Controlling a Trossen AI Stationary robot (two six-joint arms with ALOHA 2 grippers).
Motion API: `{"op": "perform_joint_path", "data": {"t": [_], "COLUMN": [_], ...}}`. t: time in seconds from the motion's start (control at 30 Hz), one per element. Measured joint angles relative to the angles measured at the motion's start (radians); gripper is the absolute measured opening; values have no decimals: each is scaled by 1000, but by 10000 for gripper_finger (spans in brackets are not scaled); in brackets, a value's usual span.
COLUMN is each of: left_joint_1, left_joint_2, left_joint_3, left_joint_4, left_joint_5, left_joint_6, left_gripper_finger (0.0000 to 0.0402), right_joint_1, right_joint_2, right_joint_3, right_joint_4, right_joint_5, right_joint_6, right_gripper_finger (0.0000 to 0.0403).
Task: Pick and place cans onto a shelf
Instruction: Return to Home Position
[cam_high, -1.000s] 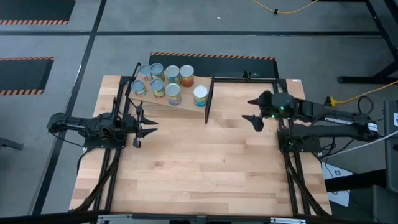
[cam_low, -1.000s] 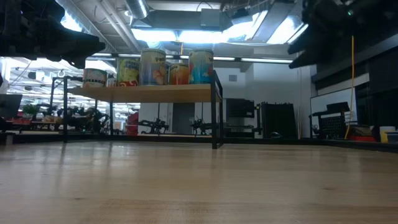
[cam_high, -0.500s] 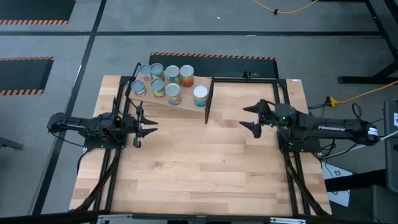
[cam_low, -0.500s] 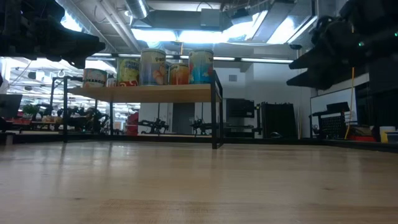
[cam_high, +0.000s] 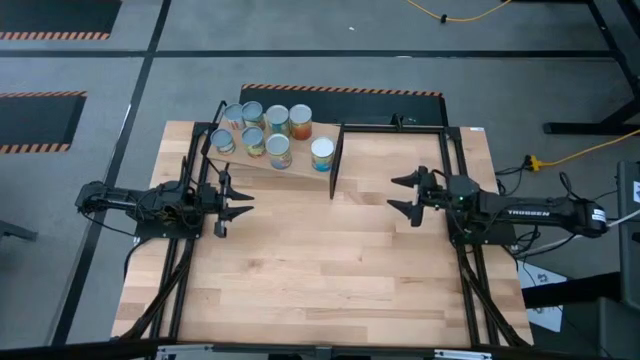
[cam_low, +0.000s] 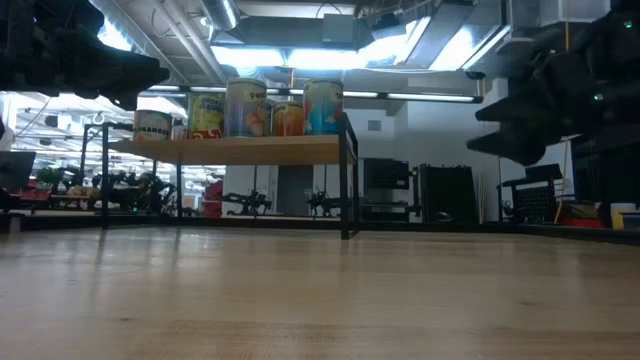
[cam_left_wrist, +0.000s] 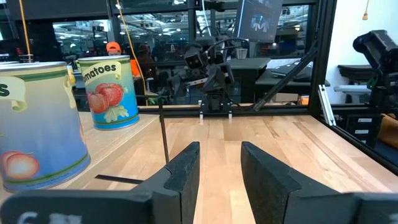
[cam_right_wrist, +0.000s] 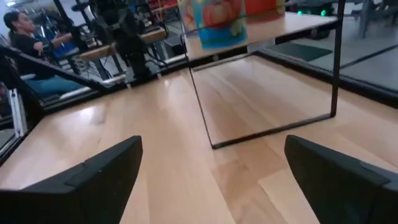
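Clock is read on the table (cam_high: 320, 280) seen from above, with 12 at the far edge and the arms at 9 and 3.

Shelf (cam_high: 302, 155): sits at 11 o'clock on the table. It is a plywood board in a black frame (cam_high: 395, 125), and the low view shows it raised on thin legs. A black divider (cam_high: 335, 160) closes its 3 o'clock end. Past the divider the frame runs on toward 3 as an outline.

Cans (cam_high: 277, 117): eight counted, all upright on the shelf. Four stand in a row toward 12 and four in a row toward 6. The end can (cam_high: 322, 153) stands just beside the divider.

Left gripper (cam_high: 243, 205): at 9 o'clock, near the shelf's 6 o'clock side, pointing toward 3. Fingers (cam_left_wrist: 183, 171) are released with a narrow gap. Bare wood shows between them and nothing is held.

Right gripper (cam_high: 395, 193): at 3 o'clock, well apart from the cans, on the far side of the divider, pointing toward 9. Fingers (cam_right_wrist: 99, 174) are spread wide and hold nothing. The low view shows it hanging clear above the table.
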Motion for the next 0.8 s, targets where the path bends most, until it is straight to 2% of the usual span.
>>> {"op": "perform_joint_path", "data": {"t": [0.33,0.8], "left_joint_1": [0,0], "left_joint_2": [0,0], "left_joint_3": [0,0], "left_joint_4": [0,0], "left_joint_5": [0,0], "left_joint_6": [0,0], "left_gripper_finger": [110,110], "right_joint_1": [0,0], "right_joint_2": [-117,-424], "right_joint_3": [0,1], "right_joint_4": [-50,-307], "right_joint_5": [-115,-103], "right_joint_6": [-34,-54], "right_gripper_finger": [397,397]}}
